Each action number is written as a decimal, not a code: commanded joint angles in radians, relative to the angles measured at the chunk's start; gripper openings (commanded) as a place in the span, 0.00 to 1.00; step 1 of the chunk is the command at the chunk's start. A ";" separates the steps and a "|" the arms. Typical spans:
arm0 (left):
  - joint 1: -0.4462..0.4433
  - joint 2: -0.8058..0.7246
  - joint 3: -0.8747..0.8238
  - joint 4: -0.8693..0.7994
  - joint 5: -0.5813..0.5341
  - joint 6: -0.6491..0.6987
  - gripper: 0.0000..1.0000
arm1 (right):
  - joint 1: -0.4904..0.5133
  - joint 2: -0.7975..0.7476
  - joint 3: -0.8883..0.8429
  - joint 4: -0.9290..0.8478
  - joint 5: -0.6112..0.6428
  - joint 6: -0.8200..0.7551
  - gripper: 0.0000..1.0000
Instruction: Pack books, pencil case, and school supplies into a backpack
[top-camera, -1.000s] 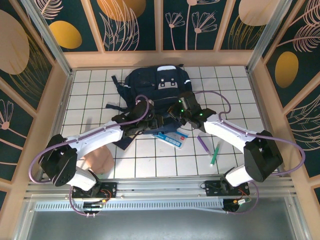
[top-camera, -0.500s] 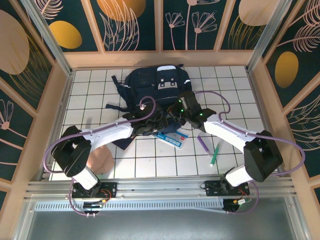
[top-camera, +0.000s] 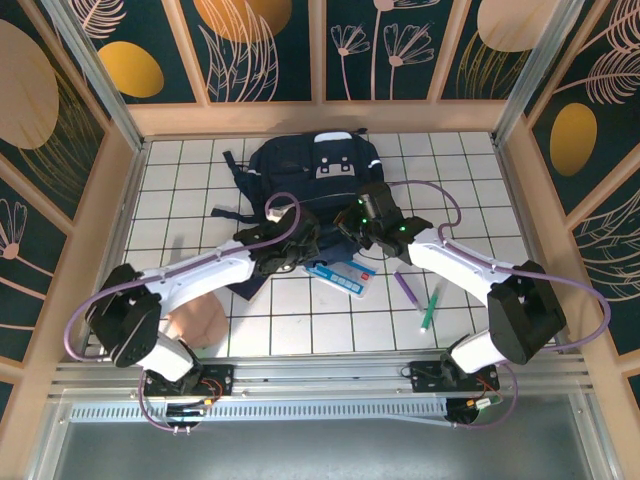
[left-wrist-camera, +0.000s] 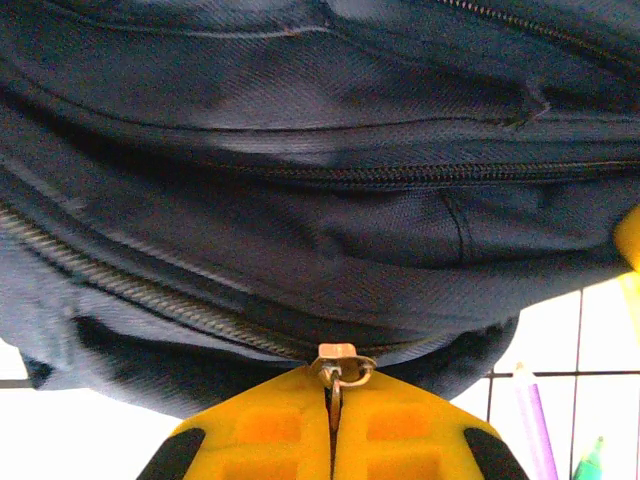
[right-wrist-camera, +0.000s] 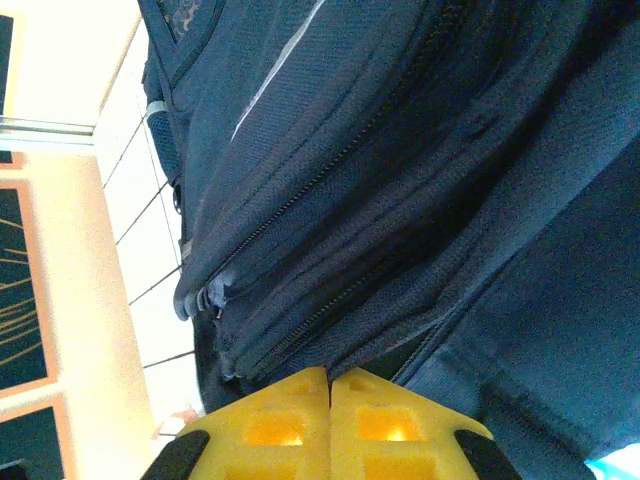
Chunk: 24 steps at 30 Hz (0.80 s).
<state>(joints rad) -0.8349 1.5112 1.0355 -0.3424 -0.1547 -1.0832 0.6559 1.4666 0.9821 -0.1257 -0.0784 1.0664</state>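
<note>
now the left gripper (left-wrist-camera: 333, 392) is pinching the metal zipper pull (left-wrist-camera: 338, 362) of the navy backpack (top-camera: 310, 165), its jaws fully together. the right gripper (right-wrist-camera: 329, 388) is pressing closed against the fabric; whether it is pinching any is unclear. the book (top-camera: 340, 272) is lying at the backpack's near edge, its label writing too small to read.

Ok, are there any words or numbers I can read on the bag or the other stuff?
No text here is clear enough to read.
Pale patches on the backpack: marks too small to read.
Red mark on the light blue case: too blurred to read.
Pale marks on the backpack fabric in the right wrist view: unreadable.
</note>
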 joint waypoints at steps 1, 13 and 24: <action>0.026 -0.086 -0.056 -0.036 -0.037 0.042 0.00 | -0.026 -0.049 0.005 -0.018 0.078 -0.106 0.00; 0.168 -0.481 -0.387 0.195 -0.048 0.624 0.00 | -0.216 -0.066 0.055 -0.076 -0.216 -0.252 0.00; 0.217 -0.346 -0.370 0.388 0.351 0.709 0.00 | -0.178 -0.002 0.093 -0.120 -0.272 -0.154 0.29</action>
<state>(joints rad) -0.6235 1.1389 0.6300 -0.0475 0.0853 -0.4030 0.4564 1.4506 1.0790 -0.2367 -0.4011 0.8413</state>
